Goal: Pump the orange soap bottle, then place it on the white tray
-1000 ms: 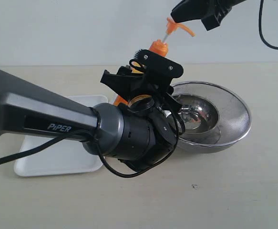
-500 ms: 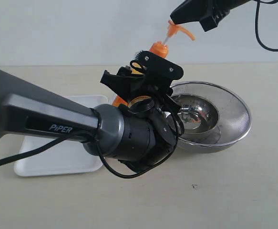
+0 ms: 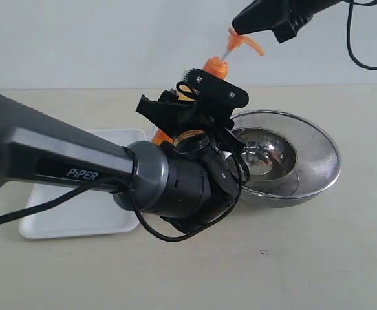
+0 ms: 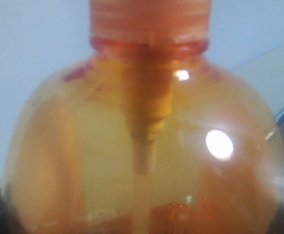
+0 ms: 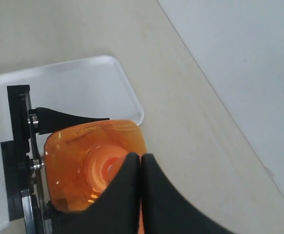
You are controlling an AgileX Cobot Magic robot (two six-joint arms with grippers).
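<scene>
We are seeing the left gripper [image 3: 191, 97] grasping the orange soap bottle [image 3: 214, 64], which is tilting between the white tray [image 3: 78, 219] and a steel bowl [image 3: 317, 155]. The right gripper [image 3: 240, 27], fingers pressed together, is touching the pump head [image 3: 243, 40]. Bare table [image 3: 304, 258] is lying nearer us. The left arm [image 3: 59, 161] is hiding the bottle's base.
</scene>
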